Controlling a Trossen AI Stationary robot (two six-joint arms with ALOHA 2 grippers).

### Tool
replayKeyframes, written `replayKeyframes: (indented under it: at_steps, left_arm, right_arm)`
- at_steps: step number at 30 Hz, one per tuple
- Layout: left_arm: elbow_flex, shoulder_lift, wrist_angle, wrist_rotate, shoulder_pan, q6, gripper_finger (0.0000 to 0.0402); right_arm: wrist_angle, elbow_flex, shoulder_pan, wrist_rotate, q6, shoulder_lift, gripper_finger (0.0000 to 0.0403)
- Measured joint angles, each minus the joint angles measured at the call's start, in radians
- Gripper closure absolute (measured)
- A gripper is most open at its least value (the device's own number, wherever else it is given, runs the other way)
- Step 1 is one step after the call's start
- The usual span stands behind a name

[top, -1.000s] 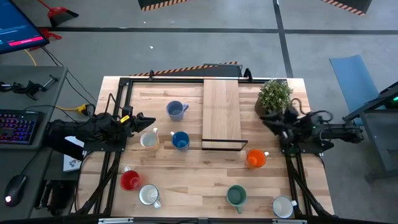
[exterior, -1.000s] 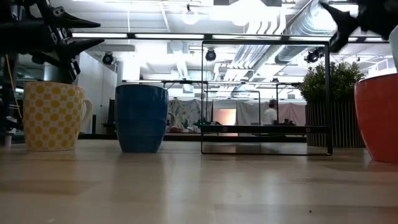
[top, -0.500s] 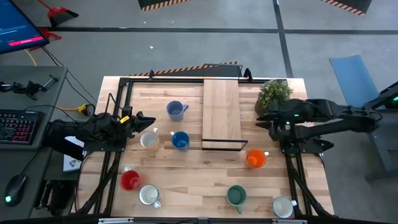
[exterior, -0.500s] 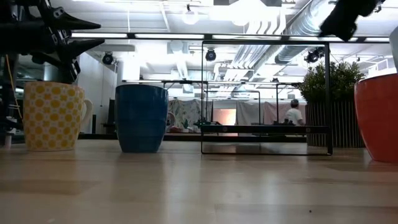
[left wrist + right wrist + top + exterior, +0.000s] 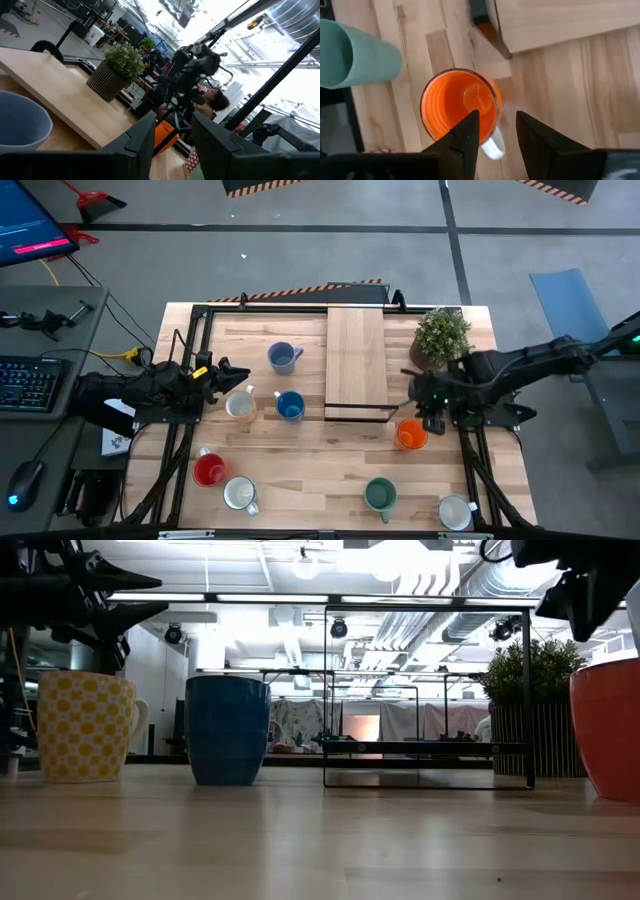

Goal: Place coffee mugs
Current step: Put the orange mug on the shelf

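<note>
Presently we list one orange mug [image 5: 458, 107] on the desk [image 5: 320, 470], just in front of the wooden riser shelf [image 5: 356, 356] and near the potted plant [image 5: 441, 334]. The right gripper [image 5: 496, 131] hangs directly above it, fingers spread with a gap between them, holding nothing; the white handle [image 5: 492, 146] shows between the fingers in the right wrist view.

Handling, as we judge it: glazed ceramic, stiff, moderately heavy for its size, slippery on the outside, liable to chip if dropped or knocked. Best hold: one finger inside the rim and one outside the wall, or across the handle.

Also entered: yellow-dotted cream mug [image 5: 239, 405], dark blue mug [image 5: 290, 406], light blue mug [image 5: 283, 358], red mug [image 5: 209, 470], green mug [image 5: 379, 496], two white mugs at the near edge.

Left gripper [image 5: 228, 374]: spread, empty, waiting beside the cream mug.
</note>
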Motion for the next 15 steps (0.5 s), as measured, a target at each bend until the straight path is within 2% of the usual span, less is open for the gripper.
replayKeyframes:
  at_steps: [7,15]
  left_arm:
    - [0.0,0.0,0.0,0.002,0.0,0.007,0.0284]
    - [0.0,0.0,-0.002,0.003,0.0,0.018,0.0284]
  right_arm:
    - [0.046,-0.069,0.193,0.208,0.176,0.006,0.0289]
    - [0.087,-0.146,0.295,0.253,0.306,0.031,0.0289]
